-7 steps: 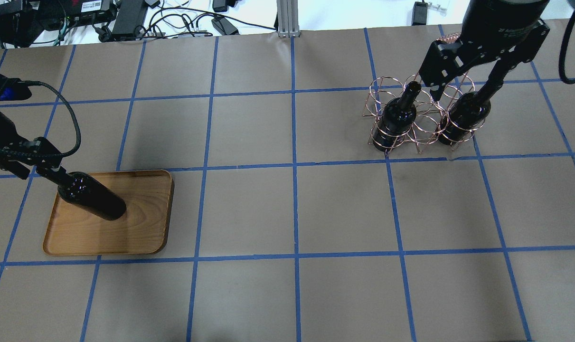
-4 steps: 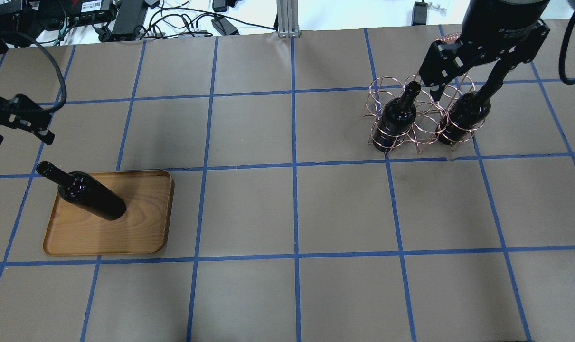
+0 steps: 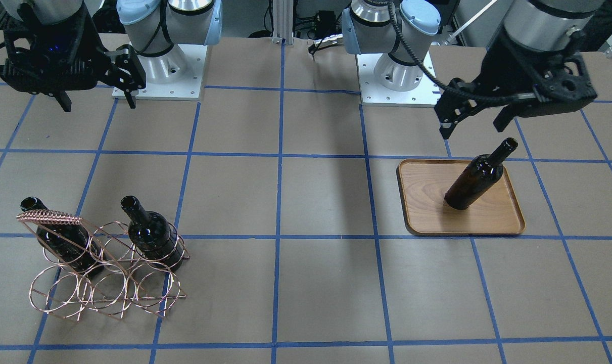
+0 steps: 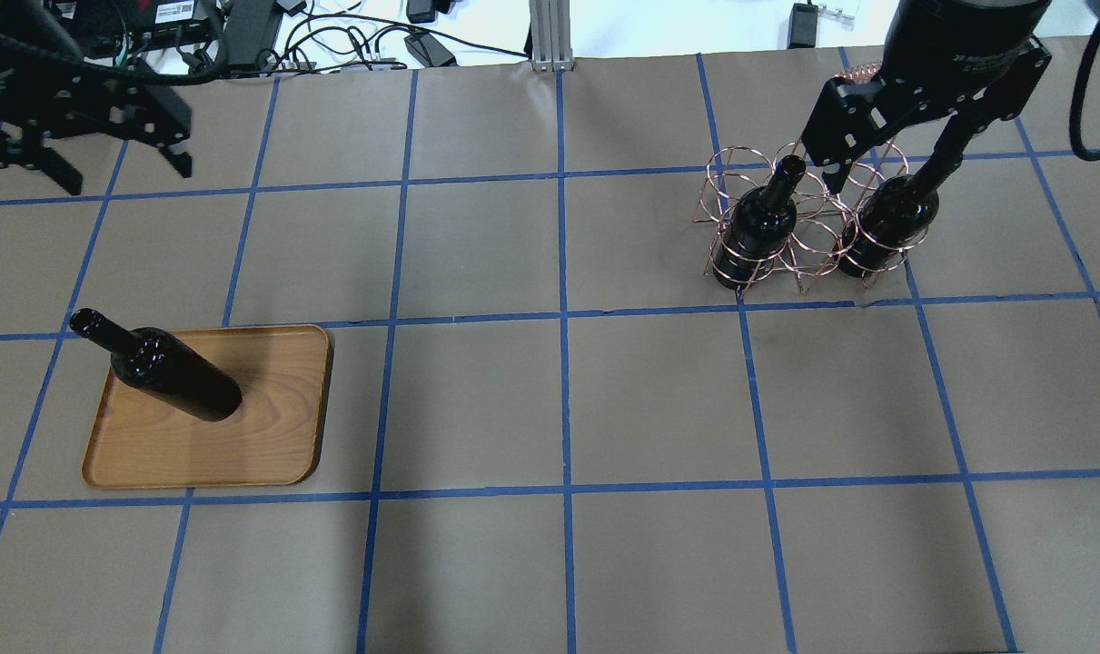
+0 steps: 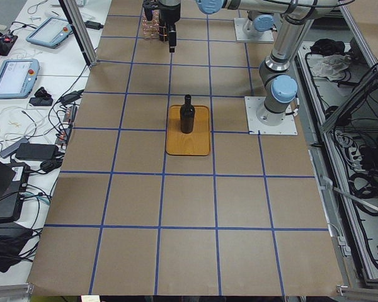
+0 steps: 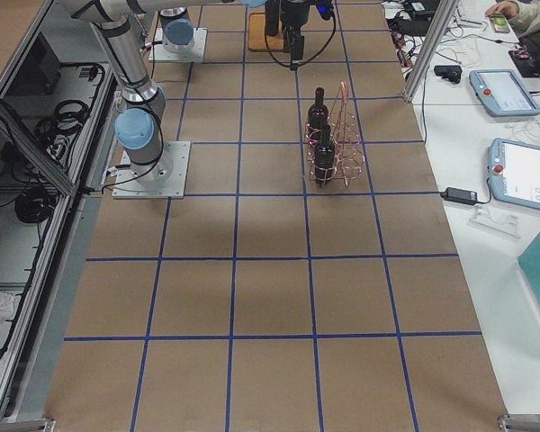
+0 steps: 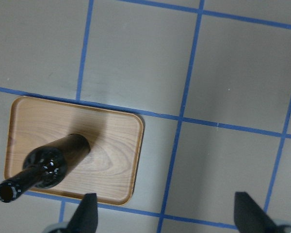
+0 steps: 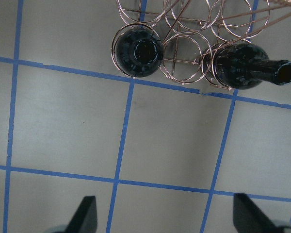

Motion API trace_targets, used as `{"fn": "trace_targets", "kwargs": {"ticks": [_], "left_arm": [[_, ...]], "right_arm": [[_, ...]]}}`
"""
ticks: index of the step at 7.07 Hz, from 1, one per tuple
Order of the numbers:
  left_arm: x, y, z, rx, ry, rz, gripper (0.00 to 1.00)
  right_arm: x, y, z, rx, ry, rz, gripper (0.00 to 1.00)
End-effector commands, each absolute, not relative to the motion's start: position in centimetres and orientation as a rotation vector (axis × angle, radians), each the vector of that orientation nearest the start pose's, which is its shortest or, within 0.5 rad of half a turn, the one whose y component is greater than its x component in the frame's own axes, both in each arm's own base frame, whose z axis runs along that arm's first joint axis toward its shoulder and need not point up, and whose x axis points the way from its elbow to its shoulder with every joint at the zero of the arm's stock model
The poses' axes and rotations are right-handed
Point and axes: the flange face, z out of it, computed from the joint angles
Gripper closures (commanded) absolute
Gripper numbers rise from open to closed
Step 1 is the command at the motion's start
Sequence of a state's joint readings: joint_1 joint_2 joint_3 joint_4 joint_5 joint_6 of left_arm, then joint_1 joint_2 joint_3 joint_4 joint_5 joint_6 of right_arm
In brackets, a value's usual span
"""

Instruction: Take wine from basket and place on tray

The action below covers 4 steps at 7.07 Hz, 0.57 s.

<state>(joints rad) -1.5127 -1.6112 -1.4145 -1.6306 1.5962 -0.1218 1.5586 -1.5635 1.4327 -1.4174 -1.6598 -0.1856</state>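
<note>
Near: tray (image 4: 272, 450) on tabletop (image 4: 559, 409), wine (image 4: 177, 377) upright on it, standing free; I judge this placement done. Left jaws spread wide, empty, high beyond tray, well clear of neck. Farther: basket (image 4: 811, 243) keeps two bottles (image 4: 757, 227) upright in its loops. Right jaws wide open, empty, hovering above basket; I read that as staging for next pick.

Left claw (image 4: 127, 177) away from wine (image 4: 173, 377)
</note>
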Motion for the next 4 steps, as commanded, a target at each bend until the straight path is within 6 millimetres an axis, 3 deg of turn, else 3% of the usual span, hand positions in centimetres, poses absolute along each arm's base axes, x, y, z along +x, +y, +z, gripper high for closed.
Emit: {"fn": "trace_targets", "kwargs": {"ticks": [1, 4], "left_arm": [[-15.21, -51.92, 53.68, -0.327, 3.107, -0.155, 0.0], [-15.37, -52.07, 53.53, -0.323, 3.114, -0.159, 0.0]], "right_arm": [[11.84, -49.1, 53.7, -0.283, 3.215, 0.051, 0.0], [11.75, -49.12, 53.7, -0.284, 3.216, 0.052, 0.0]]}}
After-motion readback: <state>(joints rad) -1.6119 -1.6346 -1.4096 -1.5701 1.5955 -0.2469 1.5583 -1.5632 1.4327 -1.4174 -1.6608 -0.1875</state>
